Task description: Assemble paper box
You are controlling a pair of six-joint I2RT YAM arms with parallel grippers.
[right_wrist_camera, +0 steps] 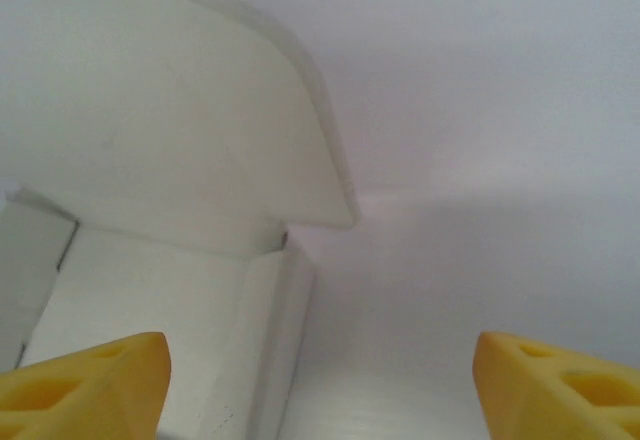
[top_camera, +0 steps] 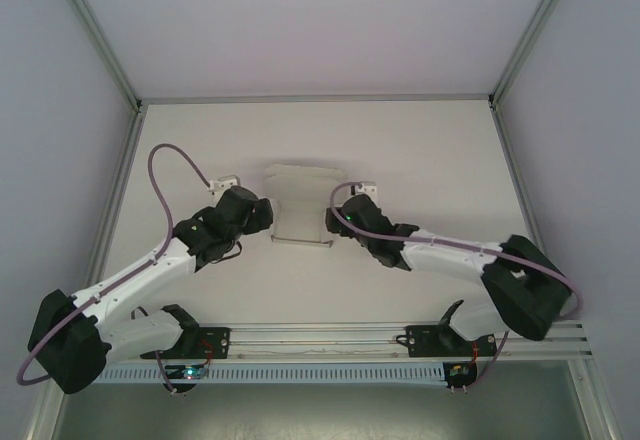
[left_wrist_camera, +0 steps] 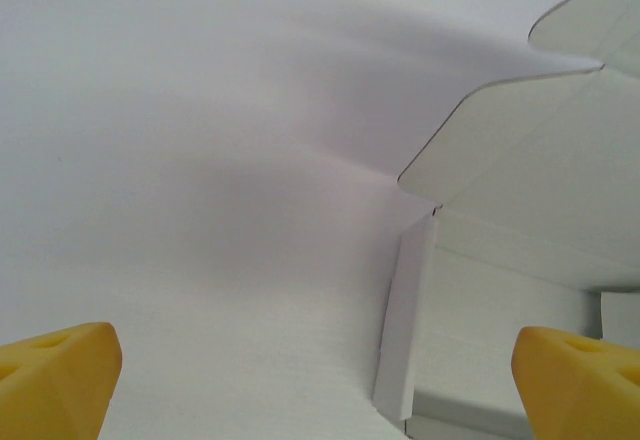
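The paper box [top_camera: 299, 207] is a small white card tray on the table, its lid flap lying open toward the back. My left gripper [top_camera: 264, 214] is at the box's left side. In the left wrist view its jaws [left_wrist_camera: 320, 390] stand open, with the box's left wall [left_wrist_camera: 405, 330] upright between the yellow fingertips [left_wrist_camera: 55, 380] and the lid flap [left_wrist_camera: 540, 150] above. My right gripper [top_camera: 337, 221] is at the right side, open [right_wrist_camera: 320, 390]. The right wall [right_wrist_camera: 272, 340] rises between its fingertips [right_wrist_camera: 80, 385], under the rounded flap [right_wrist_camera: 170, 110]. Neither holds anything.
The white table [top_camera: 430, 160] is closed in by grey side walls and a back wall with metal corner posts [top_camera: 522, 45]. A slotted aluminium rail [top_camera: 330, 338] with the arm bases runs along the near edge.
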